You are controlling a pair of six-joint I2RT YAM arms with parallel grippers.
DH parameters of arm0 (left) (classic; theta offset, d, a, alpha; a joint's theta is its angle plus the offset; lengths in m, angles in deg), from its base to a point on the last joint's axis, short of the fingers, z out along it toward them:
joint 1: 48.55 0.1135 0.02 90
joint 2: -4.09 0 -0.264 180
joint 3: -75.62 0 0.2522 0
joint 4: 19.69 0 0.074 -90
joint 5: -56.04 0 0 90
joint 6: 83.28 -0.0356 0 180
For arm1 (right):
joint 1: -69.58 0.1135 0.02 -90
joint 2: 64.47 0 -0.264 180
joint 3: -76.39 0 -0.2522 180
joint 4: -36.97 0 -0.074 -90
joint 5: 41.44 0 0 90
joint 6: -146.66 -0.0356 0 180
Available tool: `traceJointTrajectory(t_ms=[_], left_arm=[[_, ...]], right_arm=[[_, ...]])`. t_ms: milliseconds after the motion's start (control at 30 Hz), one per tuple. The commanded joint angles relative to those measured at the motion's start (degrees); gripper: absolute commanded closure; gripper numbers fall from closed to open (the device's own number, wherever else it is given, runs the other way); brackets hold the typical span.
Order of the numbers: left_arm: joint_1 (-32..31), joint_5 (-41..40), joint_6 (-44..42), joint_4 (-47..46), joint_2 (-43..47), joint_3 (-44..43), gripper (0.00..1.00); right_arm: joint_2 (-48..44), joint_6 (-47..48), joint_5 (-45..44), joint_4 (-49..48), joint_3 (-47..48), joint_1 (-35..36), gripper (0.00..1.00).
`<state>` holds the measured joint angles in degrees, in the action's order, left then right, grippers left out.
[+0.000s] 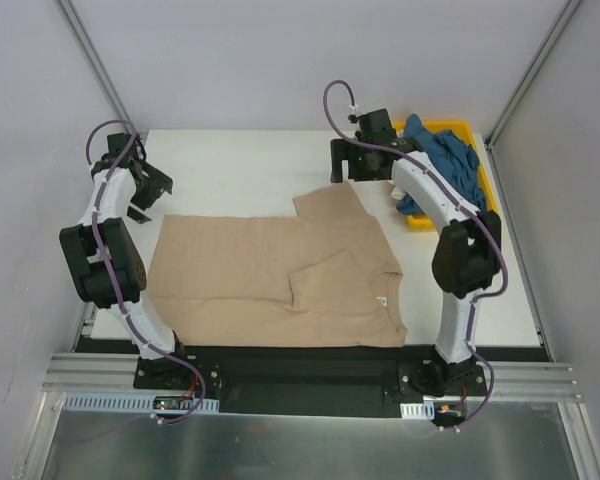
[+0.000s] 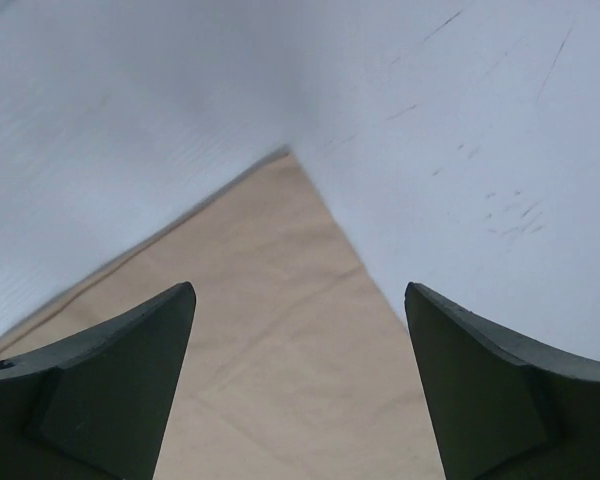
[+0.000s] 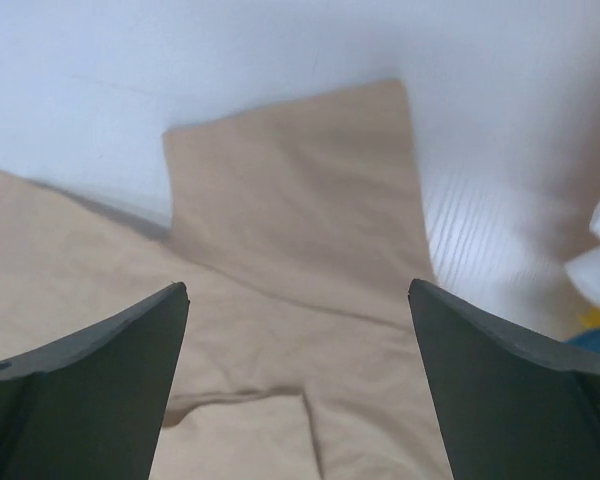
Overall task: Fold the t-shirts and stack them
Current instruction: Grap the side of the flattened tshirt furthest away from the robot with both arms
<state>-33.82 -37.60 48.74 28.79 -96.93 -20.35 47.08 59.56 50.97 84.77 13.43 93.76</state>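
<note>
Tan t-shirt (image 1: 280, 275) lies flat, long axis left-right; left jaws over hem corner (image 1: 172, 222), right jaws over sleeve (image 1: 330, 205), both released.

Robot lab, white enclosure walls (image 1: 280, 60), aluminium rails (image 1: 540, 378)

Both arms rise from their bases, elbows bent high and forearms reaching away from me. The left pincer (image 1: 148, 197) hangs tilted downward, its two dark fingers (image 2: 110, 395) spread wide apart with nothing between them. The right pincer (image 1: 348, 165) is stretched farther out than the left one, with the wrist bent so that it points down and across toward its partner. Its jaws are equally wide and grip nothing.
</note>
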Motion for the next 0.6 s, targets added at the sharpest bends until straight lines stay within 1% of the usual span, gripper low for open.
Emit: traceJointTrajectory(t_ms=[0, 133, 233, 267, 300, 367, 467, 567], left_arm=[[0.0, -1.8, -3.3, 1.4, -7.2, -8.6, 0.18], [-0.4, -3.3, -3.7, 1.8, -15.2, -15.0, 0.26], [-0.7, -3.4, -3.8, 3.2, -18.3, -17.4, 0.31], [-0.7, -3.6, -3.8, 3.3, -19.8, -18.3, 0.33], [-0.8, -4.4, -3.7, 3.8, -20.4, -18.5, 0.33], [-1.1, -5.4, -3.7, 4.0, -21.7, -18.8, 0.35], [-1.2, -6.0, -4.0, 4.5, -22.6, -18.7, 0.36], [-1.4, -6.4, -4.0, 4.9, -23.5, -18.2, 0.38]], right_arm=[[10.8, 4.7, 0.8, 1.9, 12.6, -1.9, 0.04], [21.0, 6.4, -1.3, 1.9, 23.7, -2.4, 0.04], [26.3, 6.5, -1.1, -0.5, 27.9, -2.6, 0.04], [26.9, 6.5, -1.1, -2.0, 27.8, -2.6, 0.04], [27.7, 6.4, -1.1, -5.6, 27.3, -2.6, 0.04], [28.6, 5.7, -1.3, -7.9, 27.5, -2.6, 0.04], [31.5, 2.0, -1.3, -8.6, 30.3, -2.6, 0.04], [34.1, -1.6, 1.9, -9.4, 31.1, -2.6, 0.04]])
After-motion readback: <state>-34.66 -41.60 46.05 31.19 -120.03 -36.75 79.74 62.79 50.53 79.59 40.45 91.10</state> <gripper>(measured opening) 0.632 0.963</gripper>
